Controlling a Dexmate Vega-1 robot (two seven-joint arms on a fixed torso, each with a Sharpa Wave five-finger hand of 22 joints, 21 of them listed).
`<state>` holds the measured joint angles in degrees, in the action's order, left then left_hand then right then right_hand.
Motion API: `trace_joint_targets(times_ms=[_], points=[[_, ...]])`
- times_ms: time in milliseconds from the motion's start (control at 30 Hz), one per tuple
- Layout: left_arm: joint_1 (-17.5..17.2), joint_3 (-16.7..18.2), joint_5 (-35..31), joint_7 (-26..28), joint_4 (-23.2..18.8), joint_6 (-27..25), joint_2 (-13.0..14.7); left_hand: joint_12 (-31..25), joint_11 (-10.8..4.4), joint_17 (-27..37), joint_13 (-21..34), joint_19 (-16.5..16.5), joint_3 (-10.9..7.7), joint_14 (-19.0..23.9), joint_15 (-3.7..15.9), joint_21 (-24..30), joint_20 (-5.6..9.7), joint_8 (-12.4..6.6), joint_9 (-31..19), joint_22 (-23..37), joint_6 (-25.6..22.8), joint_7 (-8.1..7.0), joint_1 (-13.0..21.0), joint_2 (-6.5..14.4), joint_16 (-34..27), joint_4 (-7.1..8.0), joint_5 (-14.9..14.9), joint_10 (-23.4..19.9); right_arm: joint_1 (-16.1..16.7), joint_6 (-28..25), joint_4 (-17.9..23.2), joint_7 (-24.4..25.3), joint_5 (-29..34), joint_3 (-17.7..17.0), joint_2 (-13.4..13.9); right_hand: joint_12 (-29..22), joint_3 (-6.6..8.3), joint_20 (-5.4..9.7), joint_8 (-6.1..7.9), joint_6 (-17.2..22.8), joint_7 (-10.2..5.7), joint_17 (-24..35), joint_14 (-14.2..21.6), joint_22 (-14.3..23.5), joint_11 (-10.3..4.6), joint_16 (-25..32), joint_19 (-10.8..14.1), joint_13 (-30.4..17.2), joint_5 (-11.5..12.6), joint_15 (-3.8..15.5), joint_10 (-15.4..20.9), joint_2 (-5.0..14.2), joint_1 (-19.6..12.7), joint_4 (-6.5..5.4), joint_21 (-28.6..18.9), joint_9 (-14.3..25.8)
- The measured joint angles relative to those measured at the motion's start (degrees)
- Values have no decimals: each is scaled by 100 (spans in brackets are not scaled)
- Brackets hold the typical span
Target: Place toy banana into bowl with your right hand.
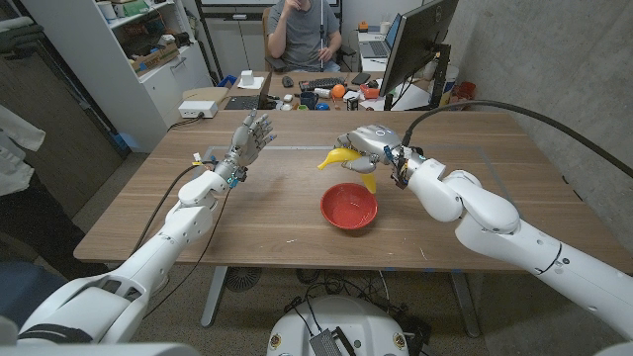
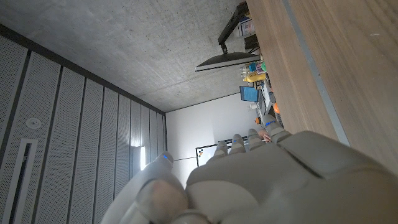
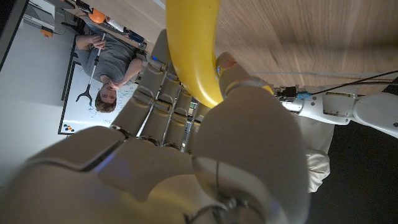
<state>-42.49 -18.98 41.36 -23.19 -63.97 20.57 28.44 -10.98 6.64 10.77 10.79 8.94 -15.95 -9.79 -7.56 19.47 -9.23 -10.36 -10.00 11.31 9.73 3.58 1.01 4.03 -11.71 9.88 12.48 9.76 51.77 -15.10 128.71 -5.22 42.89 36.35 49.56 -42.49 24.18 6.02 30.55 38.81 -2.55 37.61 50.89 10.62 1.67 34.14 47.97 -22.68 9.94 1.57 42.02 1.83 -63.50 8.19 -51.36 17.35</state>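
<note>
My right hand (image 1: 364,141) grips the banana (image 1: 343,158) above the table (image 1: 267,213), fingers wrapped around its middle, both ends protruding. The red bowl (image 1: 348,207) sits just below and nearer me. My left hand (image 1: 249,138) is raised, fingers spread, holding nothing.

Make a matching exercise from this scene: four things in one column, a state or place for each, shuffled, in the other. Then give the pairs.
Things:
1. banana
2. bowl
3. left hand
4. right hand

States:
A. red, standing on the table, nothing in it
B. raised with fingers apart, holding nothing
C. yellow, held off the table beyond the bowl
D. grips the banana

Pairs: 1-C, 2-A, 3-B, 4-D
</note>
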Motion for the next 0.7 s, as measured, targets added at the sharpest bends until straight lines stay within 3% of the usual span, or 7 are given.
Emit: trace_joint_targets(times_ms=[700], points=[[-268, 115, 51, 48, -349, 0, 179, 0, 0, 0, 0, 0, 0, 0, 0, 0, 0, 0, 0, 0, 0, 0, 0, 0, 0, 0, 0, 0, 5, 47, -103, -56, 45, 264, -214, 2, -2, -1, 24, 0, 0, 77, -1, -25, 17, -27, -1, 78, -17, 1, 17, 0, 0, 2, -44, -62]])
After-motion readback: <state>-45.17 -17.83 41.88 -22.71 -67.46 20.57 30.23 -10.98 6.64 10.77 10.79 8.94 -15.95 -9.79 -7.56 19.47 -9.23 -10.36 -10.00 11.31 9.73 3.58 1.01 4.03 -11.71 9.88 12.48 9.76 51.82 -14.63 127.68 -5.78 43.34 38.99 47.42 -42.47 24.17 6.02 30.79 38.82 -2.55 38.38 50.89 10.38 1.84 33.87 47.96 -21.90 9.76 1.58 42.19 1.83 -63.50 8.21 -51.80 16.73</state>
